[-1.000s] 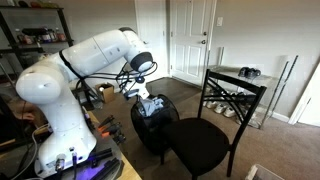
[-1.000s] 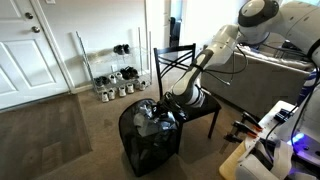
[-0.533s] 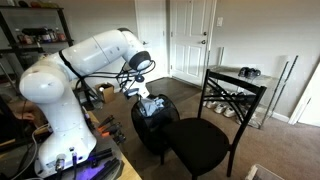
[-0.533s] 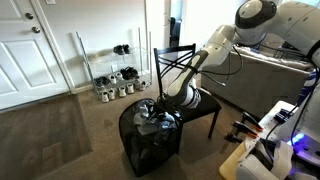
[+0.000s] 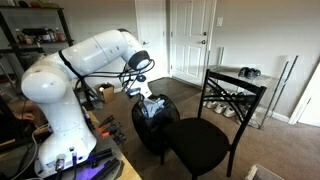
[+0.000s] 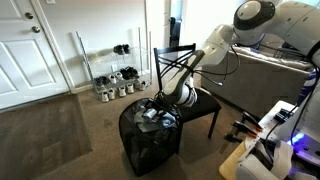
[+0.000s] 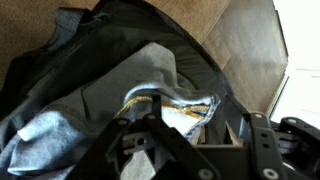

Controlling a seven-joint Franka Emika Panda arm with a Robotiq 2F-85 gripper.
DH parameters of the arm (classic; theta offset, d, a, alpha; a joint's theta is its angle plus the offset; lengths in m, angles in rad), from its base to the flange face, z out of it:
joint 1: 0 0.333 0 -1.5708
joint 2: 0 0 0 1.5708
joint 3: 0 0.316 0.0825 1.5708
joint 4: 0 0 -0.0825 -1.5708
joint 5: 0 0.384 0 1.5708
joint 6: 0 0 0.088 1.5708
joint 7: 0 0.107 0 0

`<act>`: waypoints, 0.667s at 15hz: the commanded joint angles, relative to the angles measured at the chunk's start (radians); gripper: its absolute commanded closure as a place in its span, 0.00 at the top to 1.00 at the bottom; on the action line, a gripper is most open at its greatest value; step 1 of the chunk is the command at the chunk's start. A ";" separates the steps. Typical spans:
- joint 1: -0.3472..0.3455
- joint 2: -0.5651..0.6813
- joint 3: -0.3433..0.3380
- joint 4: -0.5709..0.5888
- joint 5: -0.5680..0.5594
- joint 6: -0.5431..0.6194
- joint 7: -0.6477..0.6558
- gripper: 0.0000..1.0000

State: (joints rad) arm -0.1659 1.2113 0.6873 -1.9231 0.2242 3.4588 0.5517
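A black mesh hamper (image 5: 158, 135) (image 6: 148, 148) stands on the carpet beside a black chair, filled with grey and white clothes (image 5: 152, 108) (image 6: 150, 118). My gripper (image 5: 143, 93) (image 6: 164, 103) hangs just above the pile at the hamper's mouth. In the wrist view the gripper (image 7: 195, 128) looks down into the hamper with its jaws apart. A white cloth with yellow and blue trim (image 7: 185, 108) lies just below them on grey fabric (image 7: 150, 70). Nothing is gripped between the fingers.
The black chair (image 5: 200, 142) (image 6: 205, 103) stands right against the hamper. A low rack with shoes (image 5: 243, 98) (image 6: 117, 80) stands by the wall, near white doors (image 5: 190, 40) (image 6: 25, 50). A table edge with gear (image 6: 270, 135) is beside the robot base.
The jaws went from shut to apart, letting go of the cloth over the hamper. The gripper has moved slightly sideways above the pile.
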 commanded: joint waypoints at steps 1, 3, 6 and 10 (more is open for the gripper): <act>-0.013 -0.037 -0.007 0.034 0.067 -0.001 0.010 0.96; -0.061 -0.043 0.020 0.034 0.063 -0.001 0.008 1.00; -0.140 -0.051 0.058 0.037 0.050 -0.001 0.010 1.00; -0.255 -0.063 0.081 0.026 0.069 -0.001 0.031 1.00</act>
State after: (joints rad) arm -0.3372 1.1748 0.7379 -1.8513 0.2582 3.4586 0.5624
